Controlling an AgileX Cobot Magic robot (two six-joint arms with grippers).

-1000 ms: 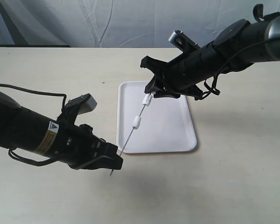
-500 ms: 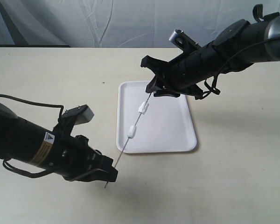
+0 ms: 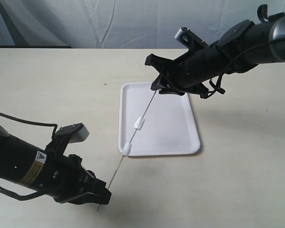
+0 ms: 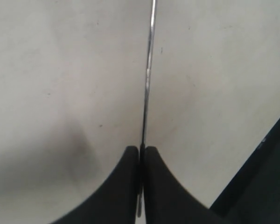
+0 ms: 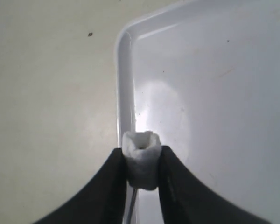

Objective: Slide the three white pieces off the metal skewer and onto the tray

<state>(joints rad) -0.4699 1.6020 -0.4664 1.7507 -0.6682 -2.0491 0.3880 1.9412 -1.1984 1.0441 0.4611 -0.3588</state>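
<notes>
Exterior view: my left gripper (image 3: 103,197), clamped on the thin grey metal skewer (image 3: 148,105), draws it back.
Right gripper (image 3: 157,87) pinches one tiny white cylindrical piece (image 5: 141,161) over the flat white tray (image 3: 175,123); two others (image 3: 138,123) (image 3: 127,148) ride along, unstripped.

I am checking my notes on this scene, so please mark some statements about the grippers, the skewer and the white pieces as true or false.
1. The left gripper is shut on the skewer. True.
2. The right gripper is open and holds nothing. False: it is shut on a white piece.
3. Two more pieces sit on the skewer between the grippers. True.
4. All three pieces lie on the tray. False: none lies on it yet; two are on the skewer and one is in the right gripper.
</notes>
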